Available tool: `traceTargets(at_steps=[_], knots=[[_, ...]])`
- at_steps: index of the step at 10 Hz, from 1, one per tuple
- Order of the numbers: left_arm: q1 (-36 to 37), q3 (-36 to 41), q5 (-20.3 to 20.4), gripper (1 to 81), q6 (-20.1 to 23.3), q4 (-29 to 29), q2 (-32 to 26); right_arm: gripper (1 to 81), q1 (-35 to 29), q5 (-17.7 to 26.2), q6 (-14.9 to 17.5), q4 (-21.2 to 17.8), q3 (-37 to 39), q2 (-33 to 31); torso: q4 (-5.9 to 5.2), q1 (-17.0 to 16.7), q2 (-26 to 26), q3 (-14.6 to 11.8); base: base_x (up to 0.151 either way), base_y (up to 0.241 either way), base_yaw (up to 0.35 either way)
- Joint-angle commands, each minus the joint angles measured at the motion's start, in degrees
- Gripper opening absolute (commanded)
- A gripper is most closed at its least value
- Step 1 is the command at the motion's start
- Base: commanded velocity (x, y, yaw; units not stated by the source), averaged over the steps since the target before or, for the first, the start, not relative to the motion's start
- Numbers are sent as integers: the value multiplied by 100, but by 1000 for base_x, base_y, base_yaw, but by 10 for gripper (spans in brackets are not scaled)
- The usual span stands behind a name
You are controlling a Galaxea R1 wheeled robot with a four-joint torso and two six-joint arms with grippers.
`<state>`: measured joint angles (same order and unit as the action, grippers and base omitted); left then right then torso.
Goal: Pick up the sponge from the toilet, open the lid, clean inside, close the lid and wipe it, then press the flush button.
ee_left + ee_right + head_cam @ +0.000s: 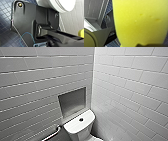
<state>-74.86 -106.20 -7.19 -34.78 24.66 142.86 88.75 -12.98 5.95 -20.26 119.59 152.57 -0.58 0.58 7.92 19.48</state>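
The toilet's white tank [75, 128] stands low in the head view, in the corner of the tiled walls. The small round dark flush button [81, 119] sits on top of it. In the left wrist view the white rounded bowl [62, 5] shows from below its rim; I cannot tell the lid from the seat there. The bright yellow sponge [140, 22] looms very close in the right wrist view, held in my right gripper. A corner of the sponge [81, 33] also peeks in beyond the left arm's dark bar. My left gripper is shut with nothing in it.
A recessed grey niche [72, 100] is set in the left wall above the tank. A metal grab bar [53, 134] runs along that wall beside the tank. White tiled walls [130, 84] meet in a corner. The floor [5, 18] is dark blue small tile.
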Motion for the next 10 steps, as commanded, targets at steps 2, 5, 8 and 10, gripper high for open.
traceTargets(at_steps=[2,5,8,10], knots=[[-358,-1285,533,10,-20,65,813,10,77,384,12,49,484,232,0,0,2,-2,0,0,0],[-622,-2237,807,10,-73,56,1394,10,87,384,12,40,1002,602,0,0,5,-4,0,0,0],[-666,-2763,816,10,-90,48,1868,10,95,384,11,22,1723,1040,0,-5,5,-4,0,0,0],[-684,-3607,798,10,-82,56,2404,10,87,384,3,22,2067,1270,0,-5,5,-6,0,0,0]])
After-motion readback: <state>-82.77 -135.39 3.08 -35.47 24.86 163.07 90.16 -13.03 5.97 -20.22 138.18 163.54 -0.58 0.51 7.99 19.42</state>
